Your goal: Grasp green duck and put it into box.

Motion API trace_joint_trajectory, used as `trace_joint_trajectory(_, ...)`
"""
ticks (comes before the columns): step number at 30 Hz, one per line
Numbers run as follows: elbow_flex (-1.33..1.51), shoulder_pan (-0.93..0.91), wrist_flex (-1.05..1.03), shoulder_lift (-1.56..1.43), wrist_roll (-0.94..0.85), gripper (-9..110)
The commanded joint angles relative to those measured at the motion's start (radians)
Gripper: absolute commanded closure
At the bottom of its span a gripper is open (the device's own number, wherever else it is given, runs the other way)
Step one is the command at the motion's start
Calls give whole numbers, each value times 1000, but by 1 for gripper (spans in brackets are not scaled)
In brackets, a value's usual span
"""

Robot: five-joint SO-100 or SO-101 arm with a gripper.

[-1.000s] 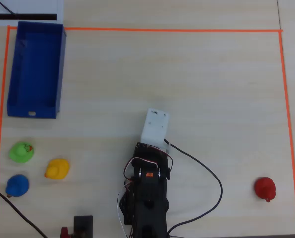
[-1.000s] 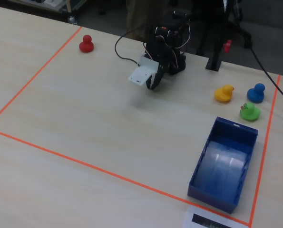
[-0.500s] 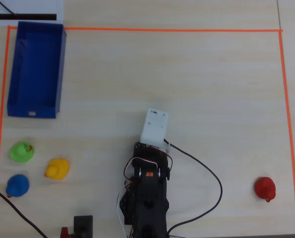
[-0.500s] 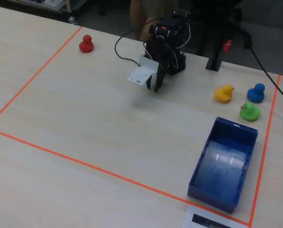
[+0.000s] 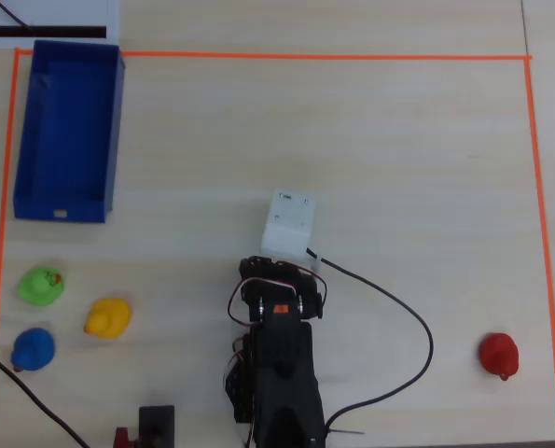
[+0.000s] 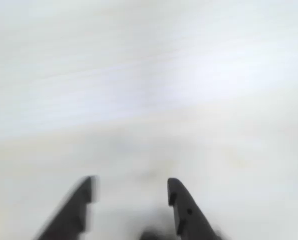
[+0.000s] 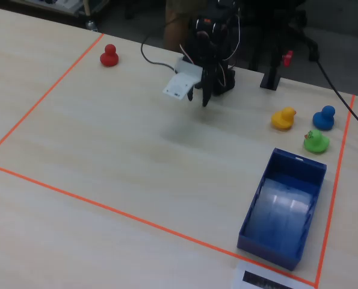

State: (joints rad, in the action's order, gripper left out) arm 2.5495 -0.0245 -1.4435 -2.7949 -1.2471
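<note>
From the overhead view, you see the green duck (image 5: 41, 286) at the left side of the table (image 5: 352, 159), just below the short labelled end of the box (image 5: 67, 131), and apart from it. Its orange beak sits at its right, so it faces right in this view. The box runs lengthwise up and down along the left strip of orange tape (image 5: 2, 233). A yellow duck (image 5: 107, 317) and a blue duck (image 5: 33, 349) sit near the green one, and a red duck (image 5: 498, 355) sits far off at the right. The arm (image 5: 277, 364) stands at bottom centre, well apart from all of them.

In the wrist view, you see the tool (image 6: 131, 192) with its two dark fingers (image 6: 181, 205) spread, a bare blurred table between them and nothing held.

From the fixed view, the green duck (image 7: 316, 141) stands upright just beyond the box's (image 7: 284, 208) far short wall, beak toward the left. The tool (image 7: 200, 96) hangs over bare table, well left of it.
</note>
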Motion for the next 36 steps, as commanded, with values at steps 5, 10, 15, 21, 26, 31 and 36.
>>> trace_joint_trajectory(5,-1112,396,-314,546,380,67)
trace_joint_trajectory(10,-1235,609,-313,765,543,66)
trace_joint_trajectory(15,-1213,836,-227,894,618,62)
trace_joint_trajectory(21,-1213,985,-129,1023,638,62)
trace_joint_trajectory(26,-1212,1002,-38,1112,629,61)
trace_joint_trajectory(31,-1115,1043,117,1155,653,62)
trace_joint_trajectory(36,-1068,1089,221,1160,689,61)
